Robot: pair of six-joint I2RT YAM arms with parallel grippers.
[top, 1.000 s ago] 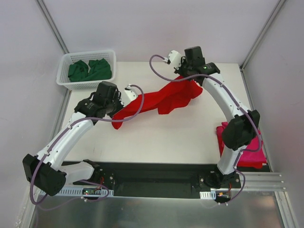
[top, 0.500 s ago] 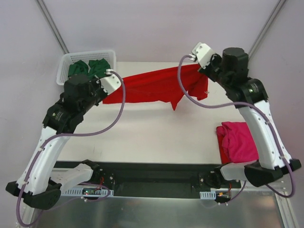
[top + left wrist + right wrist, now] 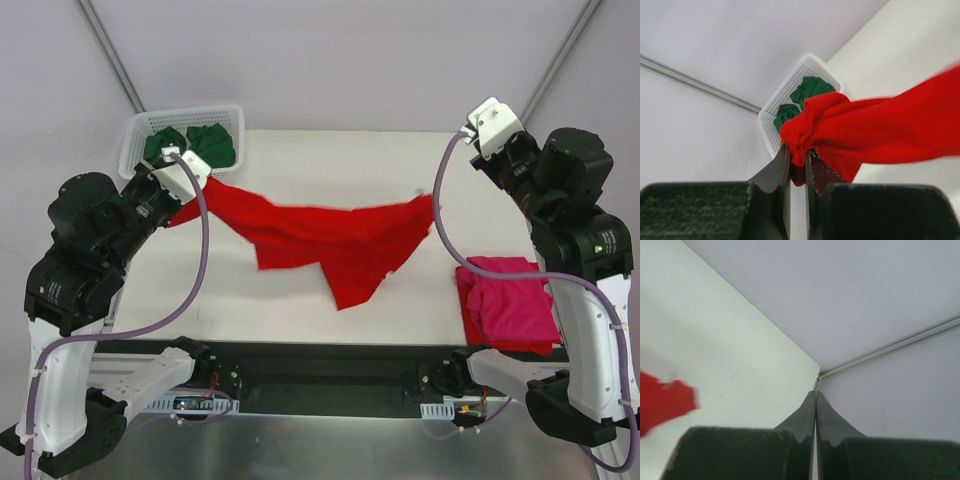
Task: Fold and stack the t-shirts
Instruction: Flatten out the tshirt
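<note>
At the far left corner a white basket (image 3: 188, 111) holds bunched green shirts (image 3: 205, 140). Just in front of it the left arm is raised, and the left fingers (image 3: 776, 172) are clamped on a gathered knot of the red shirt (image 3: 330, 235). From that grip the shirt runs rightward across the middle of the worktop (image 3: 300, 320). It is twisted and uneven, and a long fold sags toward the near edge. I cannot tell whether that fold touches the surface.

Its right end stops short of the right arm. The right fingers (image 3: 802, 417) are pressed together with nothing between them, and only a scrap of red shows off to one side in the wrist view. Below that arm, at the right edge, the pink shirt (image 3: 505, 300) lies folded.

The step in hand looks like spreading the red shirt flat before folding it. With one end loose, I would first have the right arm pick up the free corner near a hem or shoulder seam. Both arms could then pull gently apart until the twist drops out. The shirt should go down on the open middle, far edge first, away from the basket and the pink shirt. The left grip is bunched, so it may need to be retaken on a single layer.

I can read no brand, label or writing anywhere.
</note>
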